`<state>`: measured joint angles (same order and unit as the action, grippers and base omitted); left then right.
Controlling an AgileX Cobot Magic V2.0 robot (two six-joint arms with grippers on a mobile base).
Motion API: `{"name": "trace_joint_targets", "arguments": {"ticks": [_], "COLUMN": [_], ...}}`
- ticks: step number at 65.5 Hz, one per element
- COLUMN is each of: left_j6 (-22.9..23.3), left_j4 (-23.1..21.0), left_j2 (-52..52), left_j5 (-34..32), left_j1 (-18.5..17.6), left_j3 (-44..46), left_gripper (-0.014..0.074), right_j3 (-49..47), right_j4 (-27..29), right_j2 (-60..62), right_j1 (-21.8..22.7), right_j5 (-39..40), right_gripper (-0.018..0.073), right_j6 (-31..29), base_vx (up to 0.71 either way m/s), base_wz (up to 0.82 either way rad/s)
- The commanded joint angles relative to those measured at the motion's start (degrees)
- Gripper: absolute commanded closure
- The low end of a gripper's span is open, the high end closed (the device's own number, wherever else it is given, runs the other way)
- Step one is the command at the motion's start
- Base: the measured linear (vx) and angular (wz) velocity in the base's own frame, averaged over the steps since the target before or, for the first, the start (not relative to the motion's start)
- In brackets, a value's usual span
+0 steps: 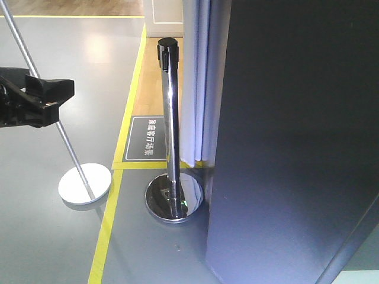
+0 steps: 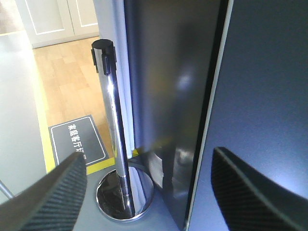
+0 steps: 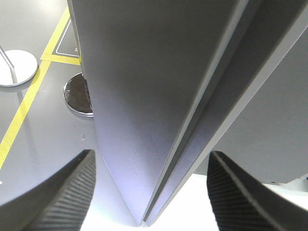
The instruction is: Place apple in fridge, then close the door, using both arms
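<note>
In the front view I saw the dark grey fridge (image 1: 296, 142) closed, a chrome stanchion post (image 1: 172, 130) just beside it, and the left gripper (image 1: 41, 94) at the left edge; its opening I could not tell there. In the left wrist view its fingers (image 2: 53, 192) stood wide apart before the door (image 2: 260, 96). In the right wrist view the right gripper (image 3: 149, 192) stood wide apart, holding nothing. The apple was not visible to me.

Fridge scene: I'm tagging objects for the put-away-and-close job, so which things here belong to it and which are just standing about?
Belongs to the job:
fridge, dark grey, seen from outside
left gripper, open, empty
right gripper, open, empty
The apple is not in view.

Just standing about:
chrome barrier post
white round stand base
floor sign
yellow floor tape
</note>
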<state>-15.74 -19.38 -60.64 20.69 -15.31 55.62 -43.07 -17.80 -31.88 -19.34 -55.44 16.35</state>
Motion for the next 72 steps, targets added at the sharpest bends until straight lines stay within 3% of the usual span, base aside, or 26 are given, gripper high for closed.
{"name": "trace_joint_targets", "arguments": {"ticks": [1,26,37,53,58,72], "left_j6": [0.0,0.0,0.0,0.0,0.0,0.0], "left_j4": [-1.1,-1.1,-1.1,-1.1,-1.1,-1.1], "left_j2": [1.0,1.0,1.0,1.0,1.0,1.0], "left_j5": [-3.3,-3.3,-3.3,-3.3,-3.3,-3.3], "left_j1": [0.1,0.1,0.1,0.1,0.1,0.1], "left_j3": [1.3,1.3,1.3,1.3,1.3,1.3], "left_gripper": [0.0083,0.0083,0.0083,0.0083,0.0083,0.0083], "right_j3": [-1.3,-1.3,-1.3,-1.4,-1.5,-3.2], "right_j4": [-1.6,-1.7,1.9,5.7,3.0,-14.8], "right_j2": [-0.5,-0.5,-0.5,-1.1,-3.3,-15.5], "right_j1": [0.3,0.3,0.3,0.3,0.3,0.3], "right_j5": [3.6,5.2,4.8,21.0,25.2,29.2], "right_gripper": [0.0085,0.0085,0.0085,0.0085,0.0085,0.0085], "right_j6": [-0.2,-0.1,0.2,0.7,4.1,20.8], "base_vx": [0.0,0.0,0.0,0.0,0.0,0.0], "base_wz": [0.0,0.0,0.0,0.0,0.0,0.0]}}
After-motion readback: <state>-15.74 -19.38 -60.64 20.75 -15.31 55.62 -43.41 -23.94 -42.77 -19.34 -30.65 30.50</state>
